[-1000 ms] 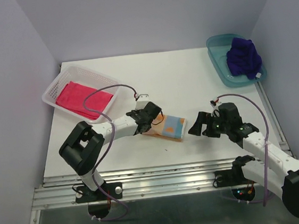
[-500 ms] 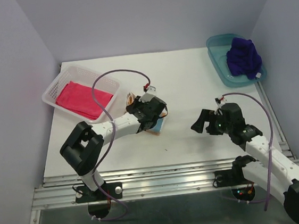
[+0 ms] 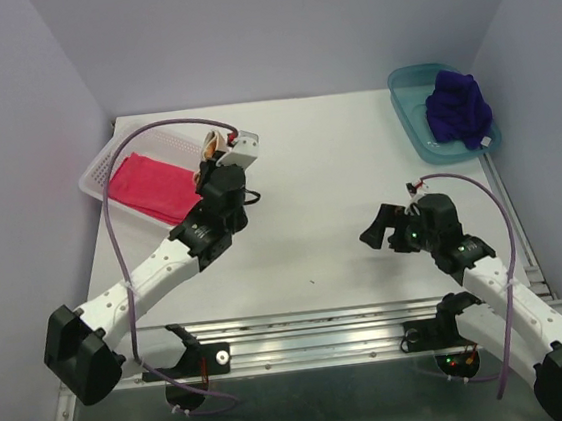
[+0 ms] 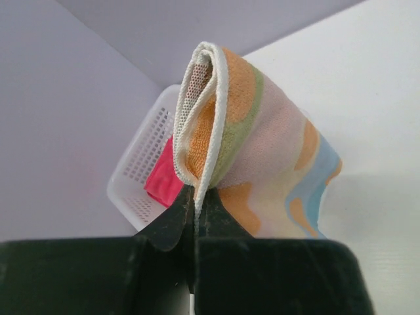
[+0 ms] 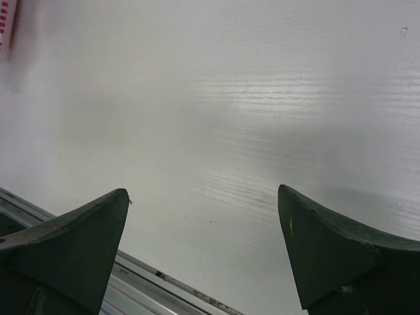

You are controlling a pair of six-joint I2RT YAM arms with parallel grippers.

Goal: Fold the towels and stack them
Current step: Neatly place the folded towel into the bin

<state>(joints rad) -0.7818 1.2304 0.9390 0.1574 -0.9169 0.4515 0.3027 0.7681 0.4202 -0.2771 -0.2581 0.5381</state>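
Orange towel [image 4: 256, 144], the one with the green, blue and pink blobs, is folded up into a thick little bundle and hanging in the air. The left gripper [image 4: 195, 200] has it pinched by its lower edge, jaws clamped right down on the cloth. In the wrist view you can see the folded layers and the white mesh-looking hem running up the left side. From the top camera only a small orange bit shows past the gripper. It sits up by the right end of the basket [image 3: 105, 159], off the table [image 3: 337, 164].

Pink towel [image 3: 153, 184] is lying flat and folded inside that white perforated basket, just beside where the orange one hangs. Can't tell if the two are touching.

Purple towel [image 3: 456, 107] is way over in the far right corner, scrunched in a heap in the teal tray [image 3: 411, 106], not folded at all.

Right gripper [image 3: 374, 233] is on the right side of the table, well apart from all three towels. Its jaws are spread wide with nothing between them, and its wrist view shows bare white tabletop, the metal rail at the near edge and a bit of the basket at top left.
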